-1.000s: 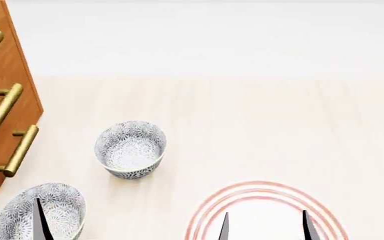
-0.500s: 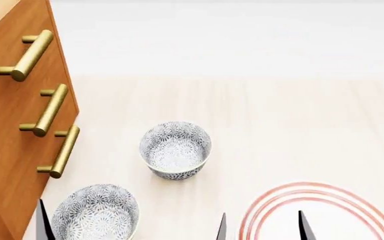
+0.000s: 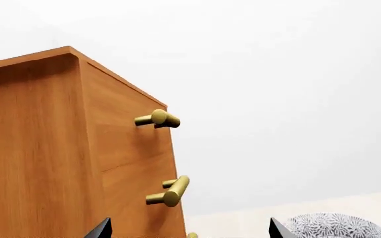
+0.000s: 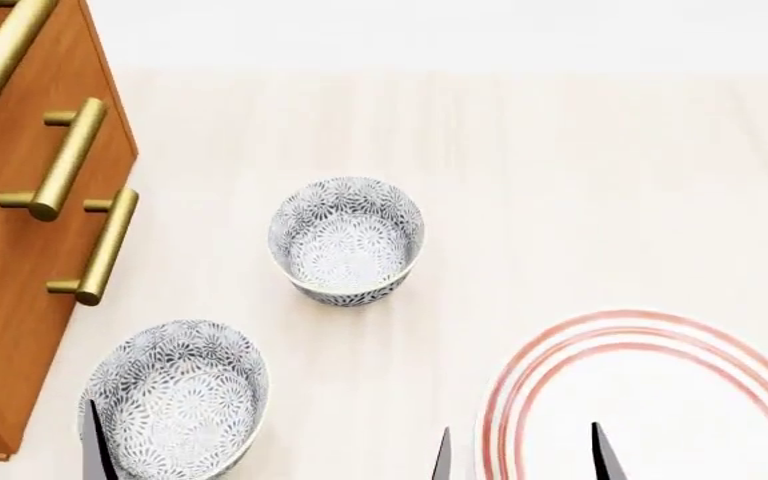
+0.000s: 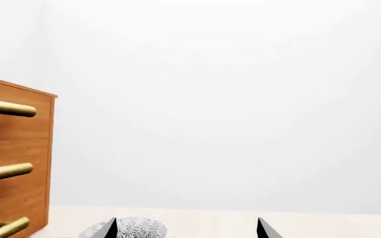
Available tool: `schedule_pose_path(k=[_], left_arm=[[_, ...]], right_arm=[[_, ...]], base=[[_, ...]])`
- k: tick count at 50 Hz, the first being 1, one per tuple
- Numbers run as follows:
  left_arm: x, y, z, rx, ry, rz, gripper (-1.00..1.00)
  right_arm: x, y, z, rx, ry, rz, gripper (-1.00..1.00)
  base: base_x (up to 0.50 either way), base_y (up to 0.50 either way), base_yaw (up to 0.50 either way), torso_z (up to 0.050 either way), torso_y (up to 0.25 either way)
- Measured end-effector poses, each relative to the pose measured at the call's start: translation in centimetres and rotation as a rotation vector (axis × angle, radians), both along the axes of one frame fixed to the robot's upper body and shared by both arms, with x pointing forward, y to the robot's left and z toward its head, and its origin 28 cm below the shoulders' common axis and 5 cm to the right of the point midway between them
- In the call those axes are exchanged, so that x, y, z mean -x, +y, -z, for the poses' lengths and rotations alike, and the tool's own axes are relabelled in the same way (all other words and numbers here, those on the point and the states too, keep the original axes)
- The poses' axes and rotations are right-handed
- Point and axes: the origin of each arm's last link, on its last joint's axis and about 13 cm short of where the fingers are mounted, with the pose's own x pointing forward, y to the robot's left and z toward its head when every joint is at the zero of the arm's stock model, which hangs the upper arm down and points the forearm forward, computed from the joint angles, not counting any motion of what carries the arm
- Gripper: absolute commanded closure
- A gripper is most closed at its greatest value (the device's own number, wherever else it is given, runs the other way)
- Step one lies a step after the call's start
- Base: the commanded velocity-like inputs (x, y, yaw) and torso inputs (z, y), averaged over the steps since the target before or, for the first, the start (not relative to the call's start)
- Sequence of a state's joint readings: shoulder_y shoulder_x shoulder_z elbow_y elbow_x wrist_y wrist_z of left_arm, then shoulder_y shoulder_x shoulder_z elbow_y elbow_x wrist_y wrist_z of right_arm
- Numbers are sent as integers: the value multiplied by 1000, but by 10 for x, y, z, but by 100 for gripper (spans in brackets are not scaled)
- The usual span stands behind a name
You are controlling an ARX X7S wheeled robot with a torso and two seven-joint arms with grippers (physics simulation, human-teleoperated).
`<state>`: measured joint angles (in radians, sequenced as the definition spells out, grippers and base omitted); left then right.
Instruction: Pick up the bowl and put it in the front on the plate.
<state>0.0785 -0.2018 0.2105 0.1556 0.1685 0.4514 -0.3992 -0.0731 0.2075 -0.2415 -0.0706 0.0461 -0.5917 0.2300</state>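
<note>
The view has advanced: both bowls (image 4: 345, 240), (image 4: 177, 398) and plate (image 4: 651, 400) lie empty; right claw (image 4: 520, 452) spread, left claw spread too.

The plate (image 4: 651, 400) and nearer bowl (image 4: 177, 400) run off the head view's lower edge, where only dark tips of the fingers (image 4: 603, 455) poke in.

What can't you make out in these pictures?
- Plate: head view's lower edge cuts off its near part.
- Near bowl: bottom edge clips it.
- Both grippers: only finger tips show, bodies out of frame.
- Far bowl: wrist views show just a sliver.
</note>
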Motion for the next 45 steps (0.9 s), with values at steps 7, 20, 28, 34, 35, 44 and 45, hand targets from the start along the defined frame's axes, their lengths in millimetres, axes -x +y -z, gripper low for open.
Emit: schedule_pose_path(k=[7,20,28,34,35,44,45], left_arm=[[-1,0,1,3,13,7,-100],[-1,0,2,4,25,9,-100],[-1,0,2,5,27,10,-100],[-1,0,2,4,26,10,-100],[-1,0,2,4,26,10,-100],[-1,0,2,2,25,10,-100],[-1,0,2,2,26,10,-100]], right_arm=[[-1,0,0,-1,10,2,-100],[-10,1,-7,-12,73,-8,-100],[-35,-1,-37,-69,133,8,-100],[-54,-2,-61,-99,182,8,-100],[-58,-2,-65,-103,192,8,-100],[-86,-3,-93,-116,295,-13,-100],[-89,-3,-96,-116,307,-17,-100]], base=[[0,0,0,0,0],[0,0,0,0,0],[0,0,0,0,0],[0,0,0,0,0],[0,0,0,0,0],[0,0,0,0,0],[0,0,0,0,0]])
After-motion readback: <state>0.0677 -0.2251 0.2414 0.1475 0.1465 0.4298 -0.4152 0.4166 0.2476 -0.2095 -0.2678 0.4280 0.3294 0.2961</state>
